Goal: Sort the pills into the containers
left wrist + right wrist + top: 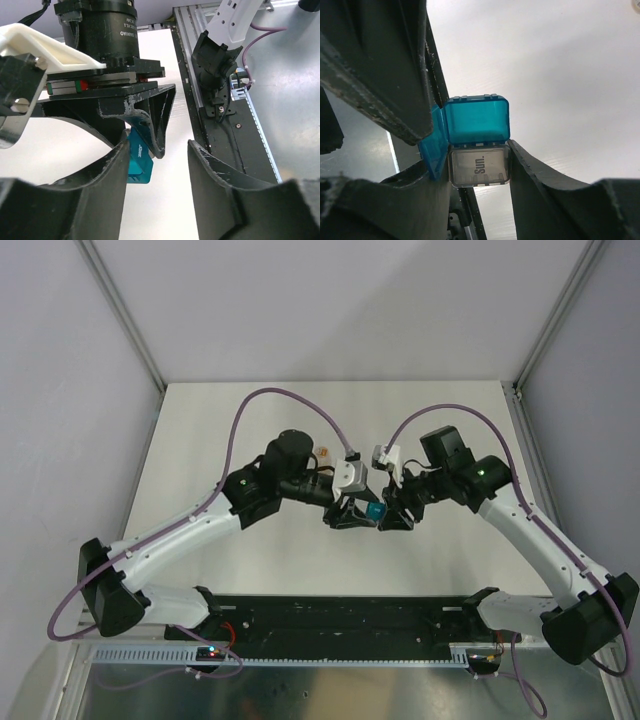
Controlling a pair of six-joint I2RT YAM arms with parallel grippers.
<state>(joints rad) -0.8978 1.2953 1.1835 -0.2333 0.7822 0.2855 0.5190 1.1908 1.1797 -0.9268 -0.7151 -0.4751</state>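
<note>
The teal-blue box (374, 511) is held at the table's middle, where both grippers meet. In the right wrist view the box (477, 120) has its grey part (479, 169), marked "Sun.", held between my right fingers. My right gripper (477, 167) is shut on the box. My left gripper (160, 150) is open; the box (139, 162) lies against its left finger (95, 190), with a wide gap to the other finger. In the top view the left gripper (352, 512) and the right gripper (393, 512) flank the box. A small orange item (324, 451), perhaps the amber vial, lies behind the left arm.
The white table (200, 440) is walled on three sides. A black rail with the arm bases (340, 615) runs along the near edge. A small pale speck (636, 4) lies on the table at the corner of the right wrist view.
</note>
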